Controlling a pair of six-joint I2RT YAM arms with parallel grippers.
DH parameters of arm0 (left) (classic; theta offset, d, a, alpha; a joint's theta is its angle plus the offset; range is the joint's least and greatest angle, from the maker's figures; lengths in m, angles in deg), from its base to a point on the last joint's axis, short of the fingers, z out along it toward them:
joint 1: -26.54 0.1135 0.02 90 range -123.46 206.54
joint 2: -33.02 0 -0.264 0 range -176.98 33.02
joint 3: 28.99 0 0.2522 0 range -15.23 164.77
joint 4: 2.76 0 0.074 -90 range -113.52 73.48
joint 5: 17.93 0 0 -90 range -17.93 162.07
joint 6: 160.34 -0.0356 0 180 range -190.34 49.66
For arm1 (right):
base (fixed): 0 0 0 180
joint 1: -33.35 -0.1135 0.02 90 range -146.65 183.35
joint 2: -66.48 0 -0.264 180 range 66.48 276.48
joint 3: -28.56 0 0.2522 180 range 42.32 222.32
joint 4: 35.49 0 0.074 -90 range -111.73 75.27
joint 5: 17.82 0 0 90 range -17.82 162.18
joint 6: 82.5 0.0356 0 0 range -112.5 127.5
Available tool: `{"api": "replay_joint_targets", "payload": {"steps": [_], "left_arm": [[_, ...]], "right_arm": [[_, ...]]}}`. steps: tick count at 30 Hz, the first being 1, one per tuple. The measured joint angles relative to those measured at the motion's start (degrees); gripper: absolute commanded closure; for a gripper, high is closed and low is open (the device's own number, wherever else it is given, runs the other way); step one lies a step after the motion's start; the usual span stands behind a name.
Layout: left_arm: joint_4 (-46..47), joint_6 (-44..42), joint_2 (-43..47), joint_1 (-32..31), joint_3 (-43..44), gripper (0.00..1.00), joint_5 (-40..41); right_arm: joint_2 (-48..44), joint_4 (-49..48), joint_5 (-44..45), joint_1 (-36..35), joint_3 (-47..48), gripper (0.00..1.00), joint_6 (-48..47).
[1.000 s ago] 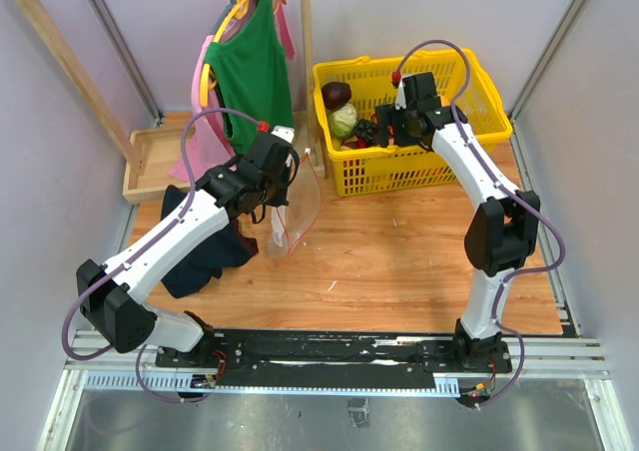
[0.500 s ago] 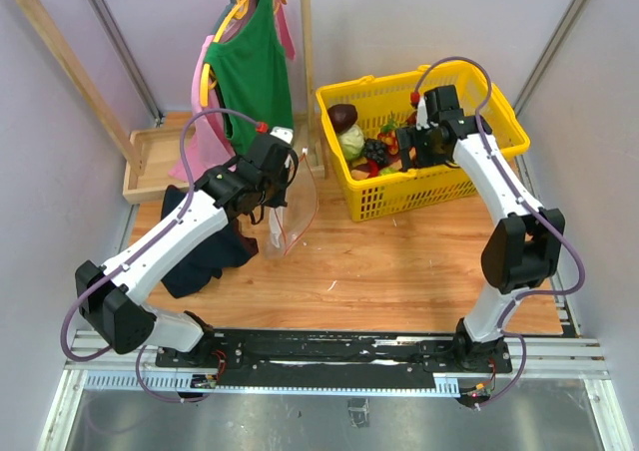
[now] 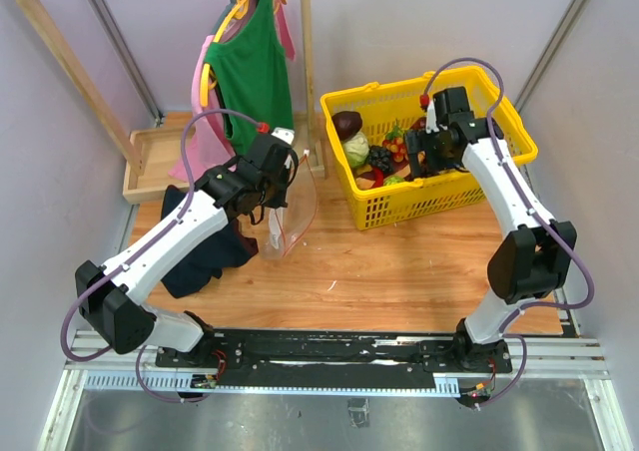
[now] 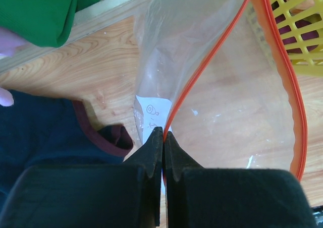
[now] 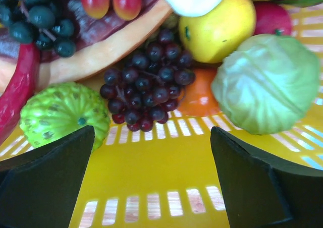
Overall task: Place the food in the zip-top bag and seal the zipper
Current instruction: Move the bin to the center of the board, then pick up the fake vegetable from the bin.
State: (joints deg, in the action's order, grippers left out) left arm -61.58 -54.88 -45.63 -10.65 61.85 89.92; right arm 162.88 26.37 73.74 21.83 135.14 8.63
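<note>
Left hand (image 4: 163,134) tight on zip-top bag (image 4: 227,102), label (image 4: 151,112) half-hidden — right hand (image 5: 151,137) apart over food (image 5: 146,89).

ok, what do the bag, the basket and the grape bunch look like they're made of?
Zip-top bag: thin clear plastic film, glossy; the table grain shows through it, with creases and glints.
Basket: stiff-looking yellow plastic, likely moulded, smooth, slotted floor.
Grape bunch: probably plastic or rubbery, dark beads with shiny highlights; hard or soft I cannot tell.
</note>
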Motion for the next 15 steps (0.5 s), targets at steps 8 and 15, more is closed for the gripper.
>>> {"api": "replay_joint_targets", "payload": {"steps": [8,15], "left_arm": [[1.6,-1.3,0.0,0.0,-0.8,0.99,-1.1],[2.8,-2.2,0.0,0.0,-1.0,1.0,-2.4]], "right_arm": [[0.5,-0.4,13.9,1.2,6.0,0.02,-1.5],[6.5,-2.4,19.6,4.9,8.1,0.02,-1.9]]}}
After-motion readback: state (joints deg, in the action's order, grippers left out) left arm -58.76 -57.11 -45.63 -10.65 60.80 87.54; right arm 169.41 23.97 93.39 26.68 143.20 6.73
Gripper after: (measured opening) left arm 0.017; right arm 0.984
